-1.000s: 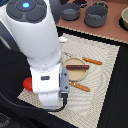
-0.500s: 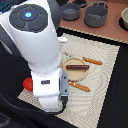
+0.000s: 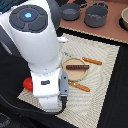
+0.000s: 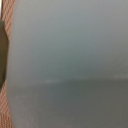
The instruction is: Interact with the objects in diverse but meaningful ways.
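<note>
The exterior view is largely filled by the white arm (image 3: 37, 55), which is bent low over the near corner of a beige woven mat (image 3: 102, 70) laid on a dark bench (image 3: 112, 117). The pincer itself is hidden beneath the arm's body, so whether its fingers are apart or together cannot be told. A red rounded thing, probably the small red tomato (image 3: 28, 84), is seen just beside the arm's lower housing, at the mat's edge toward the exterior view's left.

On the mat a round tan plate (image 3: 75, 73) is placed, and a brown sausage stick (image 3: 76, 66) is laid across it. An orange stick (image 3: 92, 61) lies just beyond the plate, and another orange stick (image 3: 80, 86) lies at its near rim. Two grey pots with dark insides (image 3: 96, 14) are set well apart from the mat, at the far side of the bench.

The wrist view is almost wholly covered by a pale grey-blue surface (image 4: 70, 60), too close and blurred to be identified; a strip of the woven mat (image 4: 5, 112) is glimpsed at one edge.
</note>
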{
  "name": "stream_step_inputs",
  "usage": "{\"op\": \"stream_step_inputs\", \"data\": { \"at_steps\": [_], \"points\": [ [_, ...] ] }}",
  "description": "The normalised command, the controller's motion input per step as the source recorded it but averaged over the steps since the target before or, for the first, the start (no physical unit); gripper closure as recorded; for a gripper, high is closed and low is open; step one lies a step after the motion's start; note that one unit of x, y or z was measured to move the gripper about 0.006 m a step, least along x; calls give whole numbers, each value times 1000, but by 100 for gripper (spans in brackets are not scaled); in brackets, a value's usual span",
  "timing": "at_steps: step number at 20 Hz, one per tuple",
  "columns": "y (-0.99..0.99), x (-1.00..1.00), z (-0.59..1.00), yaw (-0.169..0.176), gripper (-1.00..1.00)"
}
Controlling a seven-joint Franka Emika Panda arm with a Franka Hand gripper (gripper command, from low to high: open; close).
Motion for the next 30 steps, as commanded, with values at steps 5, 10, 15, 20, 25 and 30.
{"op": "stream_step_inputs", "data": {
  "at_steps": [5, 10, 15, 20, 25, 30],
  "points": [
    [5, 410, 267, -7, -100],
    [83, 522, 306, -21, -100],
    [154, 587, 347, -30, -100],
    [238, 625, 342, -25, -100],
    [258, 525, 435, -6, -100],
    [306, 483, 432, 0, -100]
  ]
}}
